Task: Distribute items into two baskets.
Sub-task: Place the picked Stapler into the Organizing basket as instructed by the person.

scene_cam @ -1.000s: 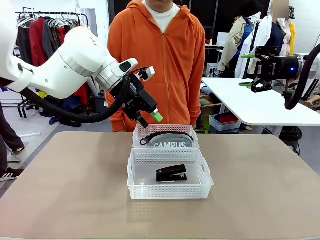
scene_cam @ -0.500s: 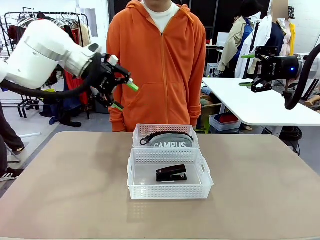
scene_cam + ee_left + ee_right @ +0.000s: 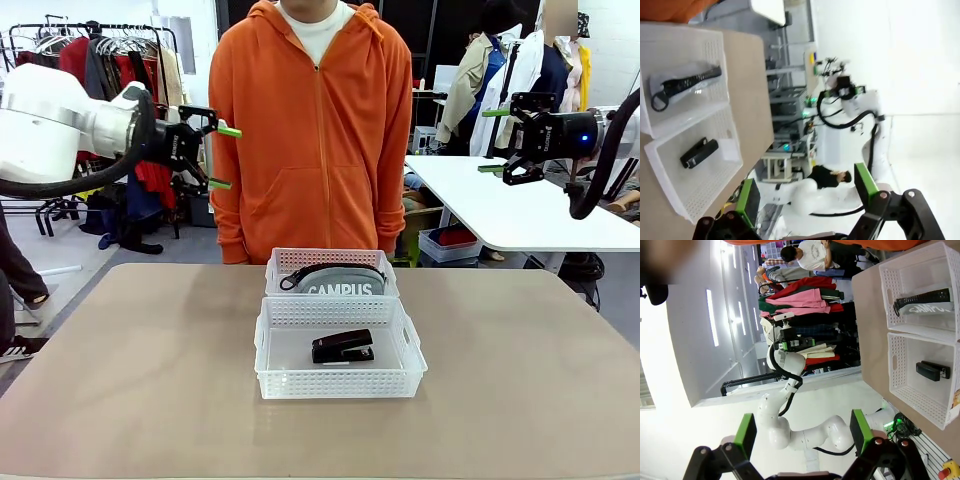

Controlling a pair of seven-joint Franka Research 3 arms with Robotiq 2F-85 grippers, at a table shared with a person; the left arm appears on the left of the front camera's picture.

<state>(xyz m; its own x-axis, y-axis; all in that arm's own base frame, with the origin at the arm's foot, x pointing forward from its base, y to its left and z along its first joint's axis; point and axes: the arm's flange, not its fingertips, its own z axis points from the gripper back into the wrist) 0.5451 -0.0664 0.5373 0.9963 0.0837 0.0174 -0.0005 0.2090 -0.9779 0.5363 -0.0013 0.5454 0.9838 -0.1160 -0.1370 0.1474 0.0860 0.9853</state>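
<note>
Both items lie in the baskets, and both tools hang open and empty.

The grey pouch (image 3: 338,283) lies in the far basket (image 3: 331,262), the black stapler (image 3: 343,347) in the near basket (image 3: 337,382), mid-desk (image 3: 130,380). The left tool (image 3: 222,156) hangs high at far left, the right tool (image 3: 496,140) high at far right, before a person in orange.

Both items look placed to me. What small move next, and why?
Probably just park the left hand at its side, as the right hand is. The pouch lies in the far basket, the stapler in the near basket, and both hands are open and empty, so nothing seems left to move.
</note>
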